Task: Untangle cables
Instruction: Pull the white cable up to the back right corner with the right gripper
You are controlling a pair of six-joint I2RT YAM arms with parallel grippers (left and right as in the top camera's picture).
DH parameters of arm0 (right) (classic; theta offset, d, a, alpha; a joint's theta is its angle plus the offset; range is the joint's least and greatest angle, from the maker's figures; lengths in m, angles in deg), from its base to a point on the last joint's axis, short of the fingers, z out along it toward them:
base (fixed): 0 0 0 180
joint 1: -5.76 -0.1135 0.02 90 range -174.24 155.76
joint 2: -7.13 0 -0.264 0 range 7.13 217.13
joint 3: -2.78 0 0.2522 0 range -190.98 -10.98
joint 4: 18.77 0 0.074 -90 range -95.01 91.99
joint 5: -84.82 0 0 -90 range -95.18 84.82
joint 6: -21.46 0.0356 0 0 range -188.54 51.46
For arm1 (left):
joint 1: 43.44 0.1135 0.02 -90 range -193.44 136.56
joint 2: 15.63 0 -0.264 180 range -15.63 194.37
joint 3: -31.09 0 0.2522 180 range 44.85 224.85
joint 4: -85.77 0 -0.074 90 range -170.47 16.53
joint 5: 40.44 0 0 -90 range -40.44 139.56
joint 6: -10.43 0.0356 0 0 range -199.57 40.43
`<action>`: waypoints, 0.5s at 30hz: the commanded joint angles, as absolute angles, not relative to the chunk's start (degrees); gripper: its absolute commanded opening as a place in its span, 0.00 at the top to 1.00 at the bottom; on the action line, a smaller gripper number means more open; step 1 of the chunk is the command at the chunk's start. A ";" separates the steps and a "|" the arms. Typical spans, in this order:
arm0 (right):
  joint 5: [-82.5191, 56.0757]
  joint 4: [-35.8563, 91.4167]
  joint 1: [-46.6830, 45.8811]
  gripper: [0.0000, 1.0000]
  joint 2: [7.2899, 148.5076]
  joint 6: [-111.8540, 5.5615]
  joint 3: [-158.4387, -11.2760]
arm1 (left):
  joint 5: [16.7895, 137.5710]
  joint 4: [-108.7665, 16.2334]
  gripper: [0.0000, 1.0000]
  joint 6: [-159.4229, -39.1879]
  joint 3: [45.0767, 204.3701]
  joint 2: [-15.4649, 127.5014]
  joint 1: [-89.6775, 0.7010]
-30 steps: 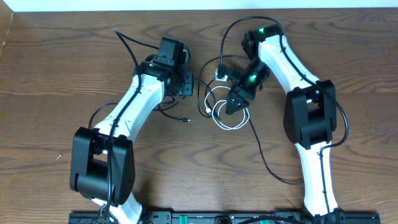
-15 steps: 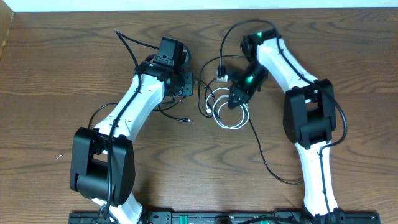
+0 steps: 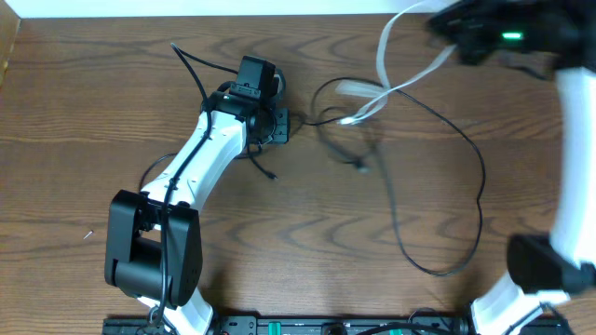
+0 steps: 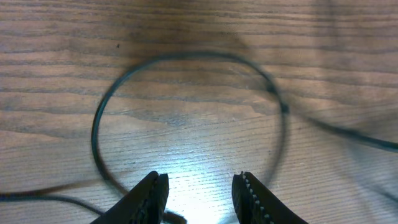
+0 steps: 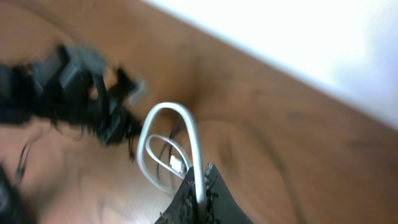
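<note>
The right hand is clamping shut on the white cable, which is arching up just ahead of its fingertips and looping back down toward the tabletop beneath the hand. The left hand is hovering low with its fingers apart and a bit of black cable showing between them. The black cable is lying in a round loop just ahead of that hand.

The white cable hangs, blurred, from the raised right arm; the black cable sprawls across the table.
</note>
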State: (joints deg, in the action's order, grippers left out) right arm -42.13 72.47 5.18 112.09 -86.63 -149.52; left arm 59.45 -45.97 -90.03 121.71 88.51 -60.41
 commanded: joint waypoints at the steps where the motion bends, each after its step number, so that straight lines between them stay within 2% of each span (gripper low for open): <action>1: -43.24 71.05 10.63 0.99 107.90 -79.61 -149.59 | 58.47 -45.77 0.61 -89.68 122.84 87.44 -60.13; 8: -42.85 69.58 22.01 0.99 102.78 -77.10 -149.56 | 58.45 -45.80 0.61 -89.68 122.84 87.46 -60.13; 13: -45.01 72.05 21.31 0.99 103.96 -76.73 -149.50 | 59.32 -46.87 0.61 -89.66 122.84 87.44 -60.19; 15: -44.97 72.51 20.05 0.99 104.82 -76.97 -149.43 | 63.56 -48.18 0.57 -89.59 122.84 87.44 -60.28</action>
State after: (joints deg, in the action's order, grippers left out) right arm -43.07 72.23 21.47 103.79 -77.95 -149.59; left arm 60.18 -47.44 -89.92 121.71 88.51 -60.41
